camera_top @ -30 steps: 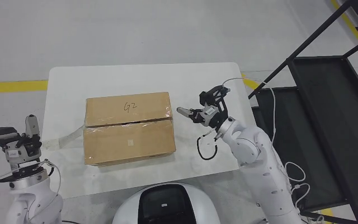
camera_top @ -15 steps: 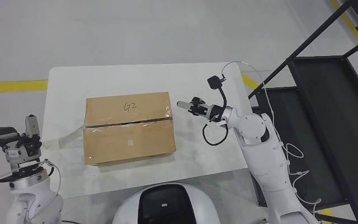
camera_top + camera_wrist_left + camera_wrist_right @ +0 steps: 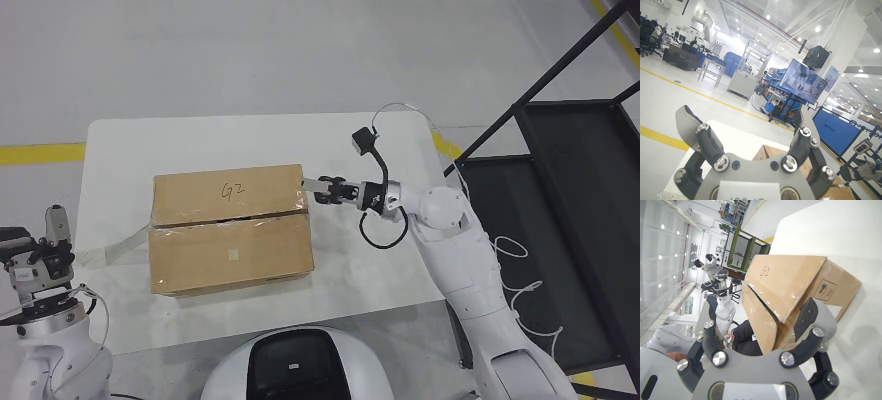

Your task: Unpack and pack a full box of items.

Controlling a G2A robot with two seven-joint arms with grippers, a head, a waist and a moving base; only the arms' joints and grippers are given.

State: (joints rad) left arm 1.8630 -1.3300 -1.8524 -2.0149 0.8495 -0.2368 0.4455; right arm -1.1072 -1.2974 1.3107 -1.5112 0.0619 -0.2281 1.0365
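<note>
Box [image 3: 230, 228] mid-frame is barely opened: spread right hand [image 3: 316, 188] straddles a lifted flap [image 3: 783, 291] corner; left hand [image 3: 35, 240], spread, sits lower left. Unpacking, repacking remain.

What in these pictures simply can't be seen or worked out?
- Contents of the cardboard box: top view, its flaps cover them.
- Whether the right gripper touches the box: right wrist view, one fingertip overlaps the box, so any touch is unclear.
- Most of the box: left wrist view, the left gripper blocks it.
</note>
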